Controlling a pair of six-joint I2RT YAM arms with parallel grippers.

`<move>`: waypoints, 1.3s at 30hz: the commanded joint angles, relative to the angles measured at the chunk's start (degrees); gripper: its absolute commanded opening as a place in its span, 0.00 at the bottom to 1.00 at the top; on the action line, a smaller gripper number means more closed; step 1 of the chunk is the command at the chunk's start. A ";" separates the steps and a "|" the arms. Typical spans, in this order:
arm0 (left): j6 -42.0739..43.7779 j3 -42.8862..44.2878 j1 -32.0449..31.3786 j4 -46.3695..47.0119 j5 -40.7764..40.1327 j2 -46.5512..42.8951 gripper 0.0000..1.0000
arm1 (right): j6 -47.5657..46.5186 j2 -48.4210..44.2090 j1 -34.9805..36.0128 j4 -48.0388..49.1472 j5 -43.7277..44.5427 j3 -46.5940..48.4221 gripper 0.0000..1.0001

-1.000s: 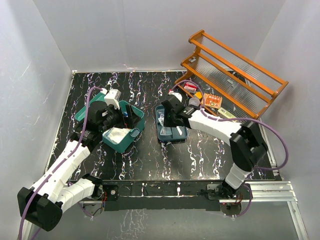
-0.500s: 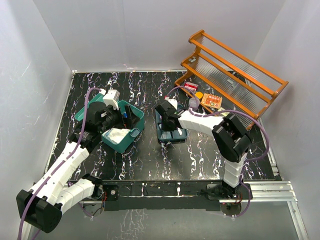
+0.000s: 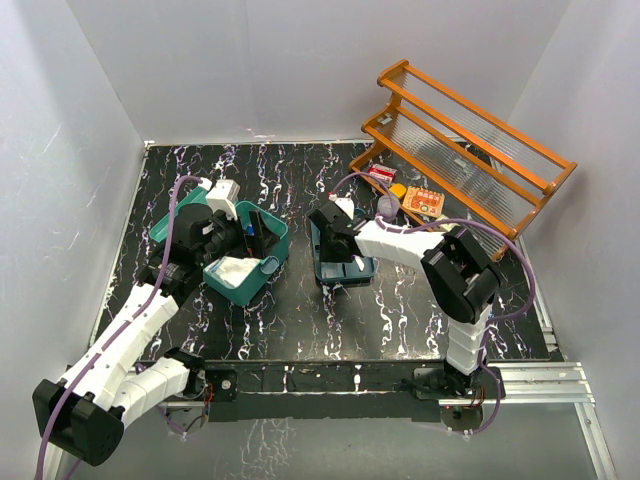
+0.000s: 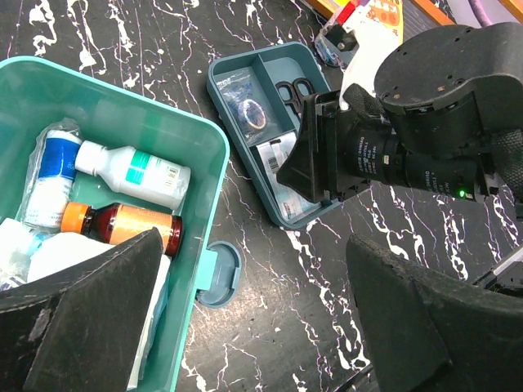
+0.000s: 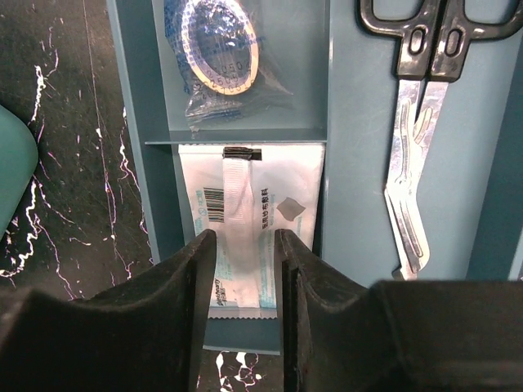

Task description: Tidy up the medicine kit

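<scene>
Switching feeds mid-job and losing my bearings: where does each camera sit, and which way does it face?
Top external: above and behind the bases, looking down at the table; both arms show.
Left wrist: over the medicine kit, facing the divided tray; the left gripper and right gripper show.
Right wrist: straight down into the divided tray; right gripper's fingers show.
Shared: both wrist views show the tray's scissors.

Black marble-look table top (image 3: 300, 180) with white veins, under and all round the right gripper (image 3: 340, 258). Plain pale grey walls (image 3: 250, 60) behind it and on both sides. Orange tiered rack (image 3: 470, 130), ribbed clear shelves, beyond the gripper to its right, in the back corner. Aluminium rail (image 3: 540, 378) along near edge. Light even, soft.
</scene>
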 commanded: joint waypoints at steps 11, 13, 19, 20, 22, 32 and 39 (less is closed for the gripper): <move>0.26 1.60 -0.24 -0.55 -0.46 -0.92 0.93 | -3.04 2.52 0.33 1.22 2.15 2.84 0.25; 0.25 1.61 -0.29 -0.56 -0.43 -0.97 0.93 | -3.23 3.27 0.45 0.82 2.21 3.06 0.24; 0.09 1.68 -0.24 -0.46 -0.28 -0.85 0.93 | -3.69 3.71 0.61 -1.26 1.93 4.93 0.24; 0.08 1.78 -0.25 -0.54 -0.32 -0.85 0.93 | -3.71 3.15 0.59 -1.45 1.91 5.19 0.24; 0.21 1.86 -0.25 -0.78 -0.53 -0.90 0.94 | -3.78 1.67 0.60 -1.70 2.36 5.79 0.24; 1.51 6.00 -0.27 -10.17 -7.24 1.14 0.95 | -4.65 -6.82 0.55 -0.57 7.82 4.42 0.30; 0.60 8.25 -0.03 -15.21 -13.62 3.88 0.96 | -4.40 -4.66 -0.61 -3.32 12.57 2.69 0.29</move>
